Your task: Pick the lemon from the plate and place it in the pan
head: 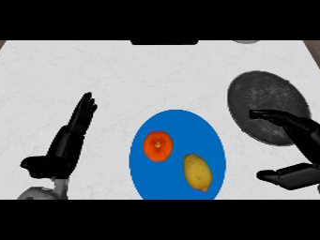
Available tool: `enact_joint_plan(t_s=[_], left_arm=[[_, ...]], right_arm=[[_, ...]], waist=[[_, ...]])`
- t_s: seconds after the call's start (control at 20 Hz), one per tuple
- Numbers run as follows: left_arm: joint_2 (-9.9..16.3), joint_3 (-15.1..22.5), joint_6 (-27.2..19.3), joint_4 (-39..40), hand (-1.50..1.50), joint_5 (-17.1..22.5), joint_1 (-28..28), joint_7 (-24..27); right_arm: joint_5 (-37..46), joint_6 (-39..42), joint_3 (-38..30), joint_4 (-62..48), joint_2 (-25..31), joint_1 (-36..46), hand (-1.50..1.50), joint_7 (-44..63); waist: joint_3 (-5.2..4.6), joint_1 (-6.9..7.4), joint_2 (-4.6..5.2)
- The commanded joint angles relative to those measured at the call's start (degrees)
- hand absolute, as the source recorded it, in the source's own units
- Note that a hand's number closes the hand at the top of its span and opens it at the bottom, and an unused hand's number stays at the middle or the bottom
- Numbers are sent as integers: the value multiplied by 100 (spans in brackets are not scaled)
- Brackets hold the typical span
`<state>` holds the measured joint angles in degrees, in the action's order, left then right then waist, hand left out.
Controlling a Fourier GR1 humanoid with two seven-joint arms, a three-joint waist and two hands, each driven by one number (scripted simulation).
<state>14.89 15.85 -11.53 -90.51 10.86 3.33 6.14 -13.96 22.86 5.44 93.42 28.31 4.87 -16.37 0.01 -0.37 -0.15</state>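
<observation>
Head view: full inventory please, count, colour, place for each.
counter: 1, white marbled, fills the view
plate: 1, blue, centre front, holds both fruits
lemon: 1, yellow, on the plate's right front part
orange fruit: 1, orange-red, on the plate's left part
pan: 1, dark grey, right of the plate, further back
left hand: 1, black, left of the plate, fingers straight, resting
right hand: 1, black, open, between the pan's front edge and the plate's right side
</observation>
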Motion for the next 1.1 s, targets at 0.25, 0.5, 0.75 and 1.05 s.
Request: enact_joint_plan(t_s=[0.25, 0.5, 0.75, 1.05], left_arm=[[-208, -6, 182, 124, 0, -81, 29, 198], [-272, 83, 27, -277, 0, -182, 26, -267], [-360, 22, 184, 51, 0, -136, 181, -13], [-144, -93, 353, -292, 0, -76, -204, -48]], right_arm=[[805, 420, 117, 550, 564, 603, -150, 579], [1363, 747, 502, 727, 782, 941, -150, 1113], [2514, 847, 1603, 592, 549, 1589, -150, 1748], [3760, 774, 2691, 853, 166, 1455, -150, 2232]], waist=[[-7, 58, 12], [-3, 95, 6], [-6, 161, 31], [-1, 116, 2]])
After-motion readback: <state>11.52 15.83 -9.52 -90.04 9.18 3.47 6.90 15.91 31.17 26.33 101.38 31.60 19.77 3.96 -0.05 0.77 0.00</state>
